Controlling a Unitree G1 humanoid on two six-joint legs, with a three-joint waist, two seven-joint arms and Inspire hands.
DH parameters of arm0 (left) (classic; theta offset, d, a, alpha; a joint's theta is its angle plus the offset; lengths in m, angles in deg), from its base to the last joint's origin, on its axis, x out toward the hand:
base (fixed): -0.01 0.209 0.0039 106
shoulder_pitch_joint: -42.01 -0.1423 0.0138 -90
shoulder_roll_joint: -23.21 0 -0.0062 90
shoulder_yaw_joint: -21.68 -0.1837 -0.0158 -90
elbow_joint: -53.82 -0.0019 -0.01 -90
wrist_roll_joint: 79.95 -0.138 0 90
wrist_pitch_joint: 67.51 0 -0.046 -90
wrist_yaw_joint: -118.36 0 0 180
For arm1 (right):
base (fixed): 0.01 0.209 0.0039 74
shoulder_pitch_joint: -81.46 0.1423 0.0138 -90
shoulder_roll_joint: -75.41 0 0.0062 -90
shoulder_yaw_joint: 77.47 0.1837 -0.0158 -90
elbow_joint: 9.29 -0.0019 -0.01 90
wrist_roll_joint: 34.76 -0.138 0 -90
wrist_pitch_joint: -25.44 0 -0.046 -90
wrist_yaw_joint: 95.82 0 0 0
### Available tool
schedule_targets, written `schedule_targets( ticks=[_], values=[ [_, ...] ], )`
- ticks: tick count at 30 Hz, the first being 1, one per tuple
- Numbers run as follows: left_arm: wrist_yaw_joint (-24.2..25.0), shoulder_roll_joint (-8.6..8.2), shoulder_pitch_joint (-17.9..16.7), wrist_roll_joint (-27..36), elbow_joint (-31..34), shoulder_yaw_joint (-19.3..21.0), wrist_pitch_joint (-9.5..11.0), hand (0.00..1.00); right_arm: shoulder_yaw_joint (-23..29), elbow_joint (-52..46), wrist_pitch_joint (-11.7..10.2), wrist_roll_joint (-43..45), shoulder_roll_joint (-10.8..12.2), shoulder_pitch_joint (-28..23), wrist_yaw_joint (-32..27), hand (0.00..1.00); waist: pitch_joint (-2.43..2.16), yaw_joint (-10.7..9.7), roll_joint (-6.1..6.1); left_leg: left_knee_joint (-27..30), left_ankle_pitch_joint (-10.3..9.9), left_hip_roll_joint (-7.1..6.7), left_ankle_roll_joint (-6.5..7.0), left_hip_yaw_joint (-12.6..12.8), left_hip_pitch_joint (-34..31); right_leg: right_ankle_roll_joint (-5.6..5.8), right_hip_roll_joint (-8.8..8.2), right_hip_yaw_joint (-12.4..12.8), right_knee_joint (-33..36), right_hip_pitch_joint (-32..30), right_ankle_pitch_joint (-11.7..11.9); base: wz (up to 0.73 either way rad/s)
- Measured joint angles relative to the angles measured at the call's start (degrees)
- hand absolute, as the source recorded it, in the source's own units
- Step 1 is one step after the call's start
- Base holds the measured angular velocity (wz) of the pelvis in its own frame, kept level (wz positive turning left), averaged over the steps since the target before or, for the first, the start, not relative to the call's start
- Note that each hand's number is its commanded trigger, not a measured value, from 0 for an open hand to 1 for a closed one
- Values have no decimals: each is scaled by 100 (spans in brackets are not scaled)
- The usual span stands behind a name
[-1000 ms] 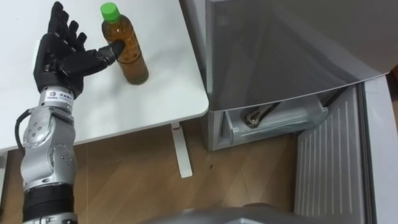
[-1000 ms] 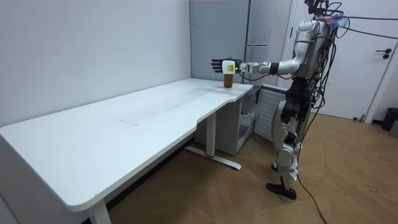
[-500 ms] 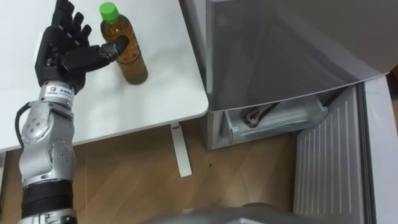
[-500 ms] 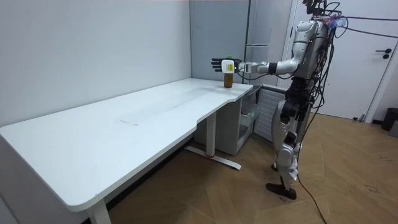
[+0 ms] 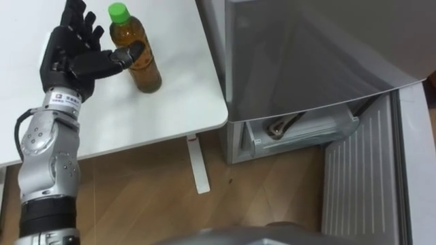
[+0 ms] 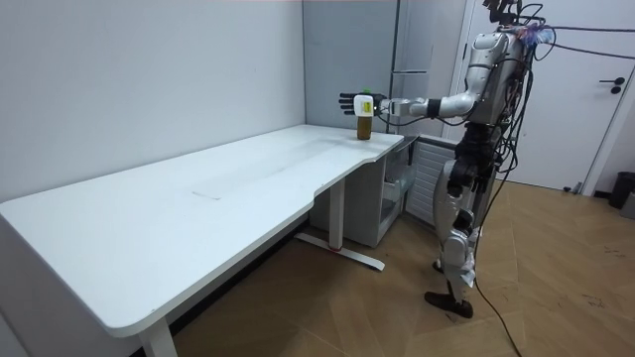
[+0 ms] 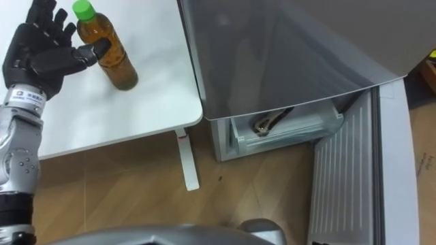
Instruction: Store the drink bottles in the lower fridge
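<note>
A: Where did we have the bottle (image 5: 145, 68)?
B: Upright on the worktop (image 5: 177, 102), at the corner near the fridge (image 5: 306, 61). Our left hand (image 5: 65, 64) was spread beside it, thumb touching, nothing grasped.

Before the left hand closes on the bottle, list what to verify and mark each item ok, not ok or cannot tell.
1. The bottle stands upright on the table, cap on: ok.
2. The left hand is open beside the bottle, thumb at its label: ok.
3. Fingers wrapped round the bottle: not ok, they are straight.
4. The lower fridge door is open: ok.
5. Space in the lower drawer for the bottle: cannot tell.
</note>
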Motion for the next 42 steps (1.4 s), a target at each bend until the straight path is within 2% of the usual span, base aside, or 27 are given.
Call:
schedule_targets(
  ticks=[3, 8, 13, 18, 22, 23, 24, 25, 26, 28, 36, 42],
  values=[
    [61, 16, 84, -3, -217, -124, -49, 0, 1, 0, -1, 4, 0, 19, 4, 0, -3, -18, 6, 2, 0, 1, 0, -3, -2, 0, 0, -3, 4, 3, 0, 0],
    [158, 36, 102, -3, -228, -196, -67, 0, 2, 41, -1, 3, 0, 104, -2, 0, -3, -91, 5, 1, 0, 2, 0, -3, -6, -1, 0, -4, -2, 3, -1, 0],
    [207, 169, 150, -8, -228, -330, -76, 0, 1, 44, -2, 0, 0, 140, -9, 0, 3, -162, 16, -4, 0, 1, 0, 1, -2, -1, 1, -1, -7, 3, -1, 0],
    [261, 174, 162, -7, -228, -377, -80, 0, 0, 45, -2, -8, -2, 140, -10, 0, 11, -168, 51, -13, 0, 3, 0, 4, -2, -1, 4, -2, -9, 2, -1, 0],
    [264, 177, 162, -24, -227, -415, -88, 0, -2, 42, 1, -11, -4, 110, -10, 0, 2, -165, 70, -17, 0, 3, 0, 15, 0, -1, 4, -3, -13, 2, -1, 0],
    [264, 178, 162, -67, -226, -417, -94, 7, -2, 42, 2, -10, -7, 107, -10, 0, -4, -166, 78, -17, 0, 3, 0, 14, -1, -1, 4, -3, -13, 3, -1, 0],
    [265, 179, 162, -70, -225, -418, -106, 37, -2, 42, 2, -10, -13, 106, -10, 0, -8, -167, 87, -17, 0, 3, 0, 14, 0, -1, 4, -3, -13, 3, -1, 0],
    [265, 180, 162, -70, -225, -419, -114, 61, -2, 42, 2, -10, -15, 106, -10, 0, -10, -167, 92, -17, 0, 3, 0, 14, 0, -1, 4, -3, -13, 3, -1, 0],
    [266, 182, 162, -72, -223, -419, -132, 78, -2, 39, 2, -11, -19, 106, -10, 0, -10, -167, 101, -17, 0, 3, 0, 15, 0, -1, 4, -3, -13, 3, -1, 0],
    [268, 192, 163, -71, -204, -419, -171, 100, 0, 30, 3, -7, -25, 115, -6, 0, -12, -167, 107, -19, 0, 3, 0, 16, 1, -1, 4, 0, -13, 2, -1, 0],
    [300, 238, 200, -81, -204, -434, -177, 100, -1, 32, 1, -7, -28, 127, 7, 0, -6, -167, 100, -19, 0, 3, 0, 16, 2, -1, 3, 4, -16, 2, -2, 0],
    [384, 275, 215, -195, -204, -581, -241, 100, -1, 31, 0, -9, -27, 171, 50, 0, 37, -168, 61, -22, 0, 3, 0, 17, -18, -1, 4, 5, -23, -15, -3, 0]
  ],
)
